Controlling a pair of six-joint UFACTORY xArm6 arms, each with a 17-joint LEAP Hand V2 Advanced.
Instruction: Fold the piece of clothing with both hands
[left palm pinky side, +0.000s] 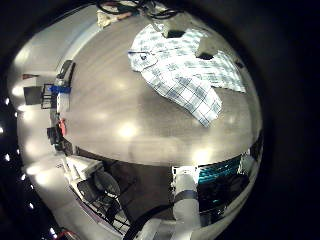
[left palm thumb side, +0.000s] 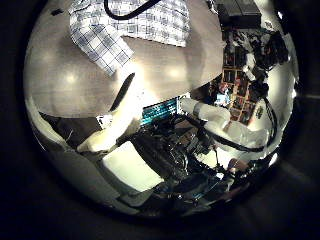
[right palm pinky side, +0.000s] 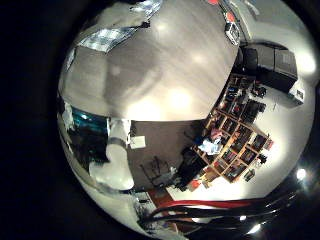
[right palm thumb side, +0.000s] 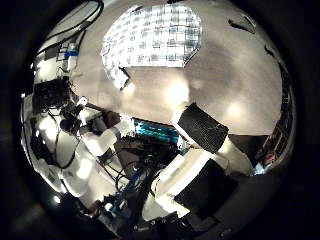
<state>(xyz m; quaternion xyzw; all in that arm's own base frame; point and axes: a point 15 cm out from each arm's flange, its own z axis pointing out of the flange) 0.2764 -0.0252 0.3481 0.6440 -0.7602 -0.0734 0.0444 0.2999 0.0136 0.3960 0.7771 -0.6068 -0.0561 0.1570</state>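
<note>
The shirt (left palm pinky side: 187, 68) lies spread flat on the tabletop (left palm pinky side: 120, 110), well apart from both palms, so folding looks not yet begun; the step in hand seems to be the approach. Next, each robot hand must come down to a shirt edge or sleeve and take hold. Bare tabletop surrounds the shirt on the near side, giving free room. Whether the left or right robot hand is released or clenched cannot be told.
</note>
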